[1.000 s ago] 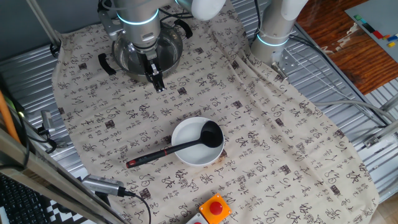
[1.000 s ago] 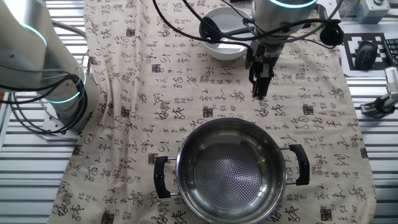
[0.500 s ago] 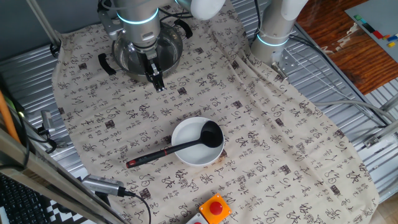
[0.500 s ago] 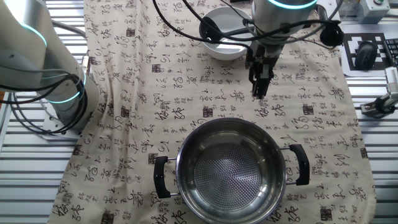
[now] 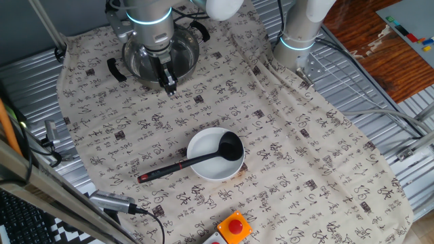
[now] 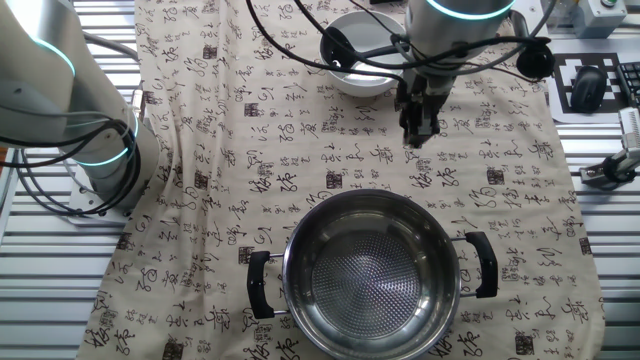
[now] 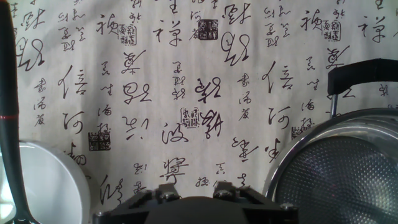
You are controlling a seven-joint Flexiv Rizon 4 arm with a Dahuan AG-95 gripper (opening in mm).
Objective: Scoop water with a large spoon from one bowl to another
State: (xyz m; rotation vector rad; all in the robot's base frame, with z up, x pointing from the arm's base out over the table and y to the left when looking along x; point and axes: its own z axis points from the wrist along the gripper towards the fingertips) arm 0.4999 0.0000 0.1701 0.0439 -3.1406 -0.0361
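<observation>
Desk point(image 5: 352, 146): you see ribbed metal under a beige cloth point(image 5: 291, 169) printed with black calligraphy; the cloth carries everything and lies as it did a second ago.
Arm point(image 5: 150, 20): your arm stands over the far side of the cloth, in front of the steel pot. Against the picture from a second ago it sits at about the same height.
Steel pot point(image 6: 368, 272): it stands upright on the cloth, its two black side handles pointing out to either side. You can see its dimpled floor; whether it holds water you cannot tell. It has not moved.
White bowl point(image 5: 214, 163): it rests on the cloth well apart from the pot, in the same place as before.
Ladle point(image 5: 193, 161): its black scoop lies inside the white bowl and the handle leans over the rim, with the red end down on the cloth. Its position matches the earlier picture.
Gripper point(image 6: 418, 122): it hangs above bare cloth between pot and bowl, nearer the pot, touching nothing. The tips sit about as high as a second ago.
Fingers point(image 5: 168, 82): they look partly open and grasp nothing.
Red button point(image 5: 234, 224): it sits at the near edge beside the bowl.
</observation>
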